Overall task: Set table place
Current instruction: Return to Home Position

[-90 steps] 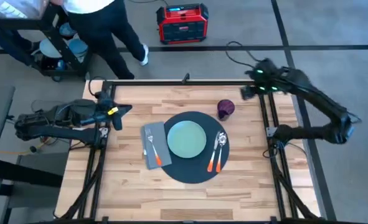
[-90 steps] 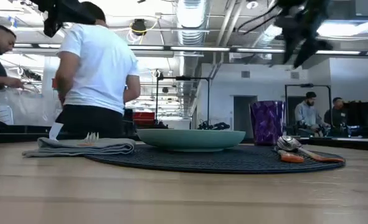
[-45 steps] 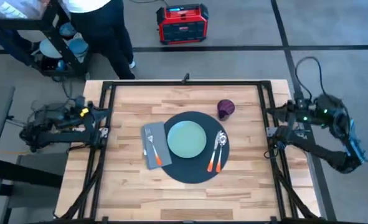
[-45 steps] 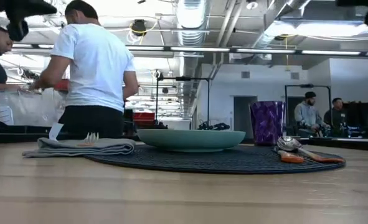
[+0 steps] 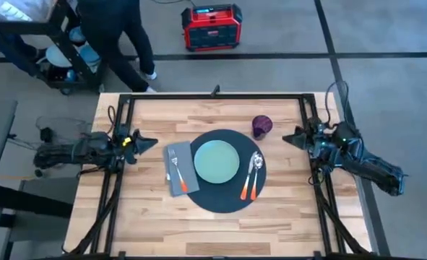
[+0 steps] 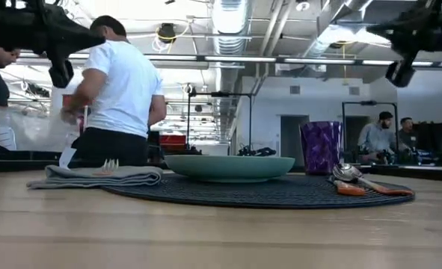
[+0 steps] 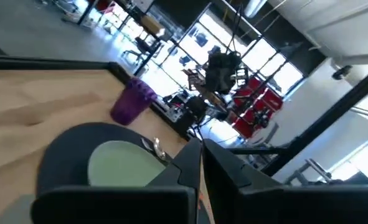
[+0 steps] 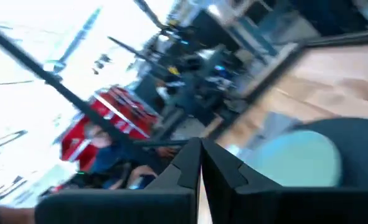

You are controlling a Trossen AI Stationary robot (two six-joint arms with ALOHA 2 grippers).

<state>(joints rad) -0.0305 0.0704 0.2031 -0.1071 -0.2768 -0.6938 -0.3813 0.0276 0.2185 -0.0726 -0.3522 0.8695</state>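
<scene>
The place (image 5: 220, 199) is lying in the middle of the counter (image 5: 162, 231), with bare wood showing all round. The left hand (image 5: 148, 142) and right hand (image 5: 287, 137), both clenched empty, are hovering over opposite side edges, having swung inward from beyond them.

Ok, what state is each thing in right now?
Left gripper: shut, empty, at table's left edge.
Right gripper: shut, empty, near right edge.
Plate: empty, off-centre on placemat.
Glass: upright, just off the placemat.
Napkin: folded flat, fork on top.
Spoon: lying on placemat.
</scene>
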